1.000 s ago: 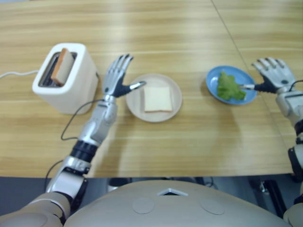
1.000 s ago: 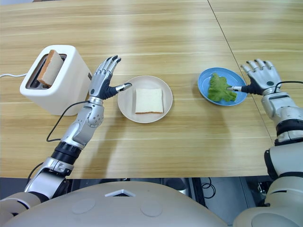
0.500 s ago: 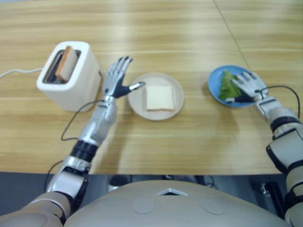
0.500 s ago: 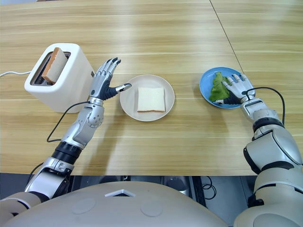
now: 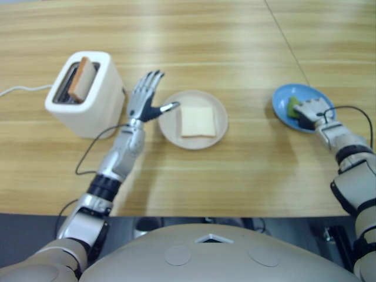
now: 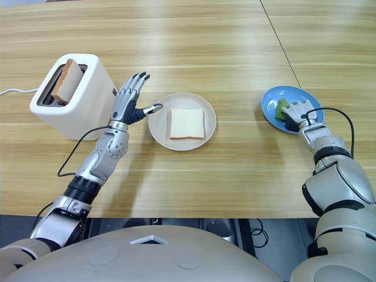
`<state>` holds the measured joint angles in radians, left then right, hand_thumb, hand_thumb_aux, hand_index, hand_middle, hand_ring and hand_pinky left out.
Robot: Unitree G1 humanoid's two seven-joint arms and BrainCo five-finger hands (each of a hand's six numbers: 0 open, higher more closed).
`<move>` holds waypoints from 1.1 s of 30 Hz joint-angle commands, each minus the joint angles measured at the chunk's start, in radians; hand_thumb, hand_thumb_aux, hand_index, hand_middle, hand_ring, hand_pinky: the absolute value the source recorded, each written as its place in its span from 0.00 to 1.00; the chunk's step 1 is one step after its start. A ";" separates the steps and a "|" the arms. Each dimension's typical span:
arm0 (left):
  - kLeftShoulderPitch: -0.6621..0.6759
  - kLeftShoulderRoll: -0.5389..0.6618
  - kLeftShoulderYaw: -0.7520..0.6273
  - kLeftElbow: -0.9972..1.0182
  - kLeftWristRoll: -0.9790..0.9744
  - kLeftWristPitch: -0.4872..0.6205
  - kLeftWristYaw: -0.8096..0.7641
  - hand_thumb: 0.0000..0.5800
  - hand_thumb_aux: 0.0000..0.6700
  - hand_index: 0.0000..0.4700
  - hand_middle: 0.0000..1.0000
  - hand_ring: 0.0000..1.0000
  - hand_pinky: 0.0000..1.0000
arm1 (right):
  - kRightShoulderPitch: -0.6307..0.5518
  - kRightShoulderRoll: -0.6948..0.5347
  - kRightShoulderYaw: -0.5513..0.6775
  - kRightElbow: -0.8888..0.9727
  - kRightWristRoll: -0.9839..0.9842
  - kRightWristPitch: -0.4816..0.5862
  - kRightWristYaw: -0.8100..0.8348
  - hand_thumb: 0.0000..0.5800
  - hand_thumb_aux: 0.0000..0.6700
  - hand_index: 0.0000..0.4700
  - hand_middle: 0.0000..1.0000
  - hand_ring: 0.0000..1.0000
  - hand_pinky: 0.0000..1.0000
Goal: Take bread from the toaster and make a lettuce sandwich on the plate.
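A white toaster stands at the left with one browned bread slice upright in its slot. My left hand is held open between the toaster and the beige plate, touching neither. A white bread slice lies flat on that plate. At the right, a blue plate carries green lettuce. My right hand lies on the blue plate with its fingers curled over the lettuce, hiding most of it.
The toaster's white cord trails off the left edge. A seam between table panels runs from the far side towards the blue plate. Bare wood lies in front of both plates up to the table's near edge.
My right hand went from open beside the blue plate to curled over the lettuce. The blue plate has slid a little to the right. My left hand has stayed put.
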<state>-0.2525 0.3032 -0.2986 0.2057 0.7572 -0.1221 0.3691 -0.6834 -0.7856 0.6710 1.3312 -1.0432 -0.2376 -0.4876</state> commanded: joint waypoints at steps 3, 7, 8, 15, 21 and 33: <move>0.012 0.012 0.006 0.007 -0.006 0.002 -0.011 0.00 0.00 0.00 0.00 0.00 0.00 | 0.014 -0.007 0.004 0.008 0.033 -0.026 0.022 1.00 1.00 0.98 1.00 1.00 1.00; 0.013 0.012 0.006 0.005 -0.007 0.002 -0.010 0.00 0.00 0.00 0.00 0.00 0.00 | 0.012 -0.022 -0.005 -0.001 0.051 -0.042 0.005 1.00 1.00 0.98 1.00 1.00 1.00; 0.013 0.012 0.006 0.006 -0.007 0.002 -0.010 0.00 0.00 0.00 0.00 0.00 0.00 | 0.012 -0.028 -0.009 -0.005 0.058 -0.046 -0.004 1.00 1.00 0.98 1.00 1.00 1.00; 0.017 0.013 0.024 0.000 -0.030 -0.013 -0.001 0.00 0.00 0.00 0.00 0.00 0.00 | 0.031 -0.121 -0.102 -0.170 0.149 -0.140 -0.116 1.00 1.00 0.98 1.00 1.00 1.00; 0.013 0.018 0.079 0.003 -0.092 -0.038 0.000 0.00 0.00 0.00 0.00 0.00 0.00 | 0.192 -0.191 -0.273 -0.715 0.231 -0.096 -0.068 1.00 1.00 0.98 1.00 1.00 1.00; 0.001 0.007 0.092 0.054 -0.110 -0.067 0.000 0.00 0.00 0.00 0.00 0.00 0.00 | 0.131 0.252 -0.130 -0.939 0.094 -0.017 0.143 1.00 1.00 0.98 1.00 1.00 1.00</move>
<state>-0.2532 0.3088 -0.2036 0.2374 0.6533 -0.1862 0.3710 -0.5260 -0.5634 0.5036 0.3223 -0.9201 -0.2433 -0.3614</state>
